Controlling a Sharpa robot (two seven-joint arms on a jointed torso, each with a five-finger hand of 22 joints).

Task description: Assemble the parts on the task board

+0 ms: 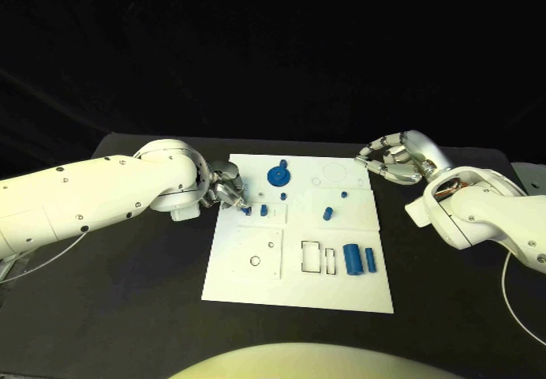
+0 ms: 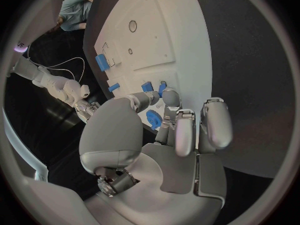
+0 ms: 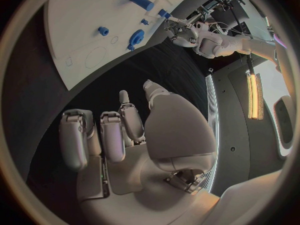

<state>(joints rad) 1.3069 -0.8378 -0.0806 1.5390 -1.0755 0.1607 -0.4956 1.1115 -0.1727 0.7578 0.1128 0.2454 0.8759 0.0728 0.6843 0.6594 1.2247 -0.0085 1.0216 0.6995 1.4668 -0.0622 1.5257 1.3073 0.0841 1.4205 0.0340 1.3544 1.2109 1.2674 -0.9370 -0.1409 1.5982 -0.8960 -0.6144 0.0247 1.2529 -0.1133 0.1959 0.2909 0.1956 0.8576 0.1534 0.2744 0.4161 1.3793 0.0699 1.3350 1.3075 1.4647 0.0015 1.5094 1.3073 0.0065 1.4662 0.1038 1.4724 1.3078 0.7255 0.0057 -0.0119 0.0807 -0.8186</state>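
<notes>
The white task board lies mid-table. My left hand reaches over its left edge, with nearly closed fingertips right beside two small blue parts that stand on the board; whether they touch cannot be told. A round blue part sits further back and shows between the fingers. A blue peg stands mid-board. Two blue cylinders lie near the front right. My right hand hovers off the board's far right corner, fingers loosely bent, holding nothing.
The board has empty rectangular slots and a small hole in its front half, and a faint ring outline at the back right. Black table surrounds the board on all sides.
</notes>
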